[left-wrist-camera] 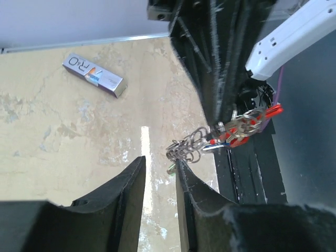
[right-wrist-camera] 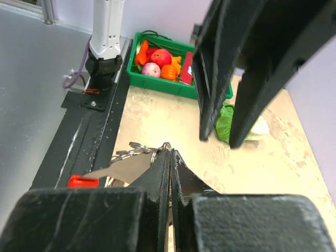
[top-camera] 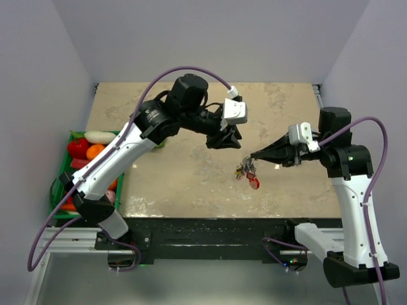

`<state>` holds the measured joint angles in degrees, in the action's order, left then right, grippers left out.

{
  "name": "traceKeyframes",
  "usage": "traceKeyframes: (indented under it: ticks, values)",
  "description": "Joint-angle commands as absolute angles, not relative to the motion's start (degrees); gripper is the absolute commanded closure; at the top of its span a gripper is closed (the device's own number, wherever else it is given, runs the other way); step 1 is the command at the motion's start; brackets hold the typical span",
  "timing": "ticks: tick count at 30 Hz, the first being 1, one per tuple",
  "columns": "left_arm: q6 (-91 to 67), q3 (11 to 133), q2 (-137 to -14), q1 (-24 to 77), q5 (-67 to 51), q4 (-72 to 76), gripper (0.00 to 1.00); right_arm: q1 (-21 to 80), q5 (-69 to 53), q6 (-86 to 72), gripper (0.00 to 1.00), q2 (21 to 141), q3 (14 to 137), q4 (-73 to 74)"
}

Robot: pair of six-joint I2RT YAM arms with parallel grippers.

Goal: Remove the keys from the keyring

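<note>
I'm gripping the thin silvery keyring (left-wrist-camera: 186,148) in my closed right pincer (top-camera: 250,155), left pincer (left-wrist-camera: 160,164) hanging open; coloured-headed metal keys (left-wrist-camera: 237,131) not yet removed.

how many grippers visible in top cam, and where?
2. The left gripper hangs open over mid-table, just up-left of the keyring. The right gripper, reaching in from the right, is shut on the keyring. Neither is hidden.

One left gripper (left-wrist-camera: 159,164), one right gripper (right-wrist-camera: 169,152), one keyring (left-wrist-camera: 191,143), one bunch of keys (left-wrist-camera: 233,131), one green crate (right-wrist-camera: 157,85), one small carton (left-wrist-camera: 94,75)
</note>
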<state>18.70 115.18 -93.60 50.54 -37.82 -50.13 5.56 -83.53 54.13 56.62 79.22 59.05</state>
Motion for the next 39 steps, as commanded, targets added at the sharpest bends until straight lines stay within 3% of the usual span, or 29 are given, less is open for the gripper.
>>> traceKeyframes:
  ticks: [1,14,22,39]
  values:
    - [21.2,116.5,-90.7,50.6,-42.4,-49.7,0.66,5.6,-91.6,53.7,1.00,57.0,80.6,57.4]
    - [20.6,116.6,-94.2,51.0,-50.4,-51.2,0.63,5.6,-91.6,56.0,1.00,57.7,82.2,60.1]
    - [20.0,115.3,-94.4,51.8,-49.5,-50.3,0.63,5.6,-91.6,56.5,1.00,58.0,82.0,60.1]
    - [19.5,115.7,-94.6,52.4,-53.2,-50.6,0.75,5.3,-91.4,57.7,1.00,59.2,82.4,60.5]
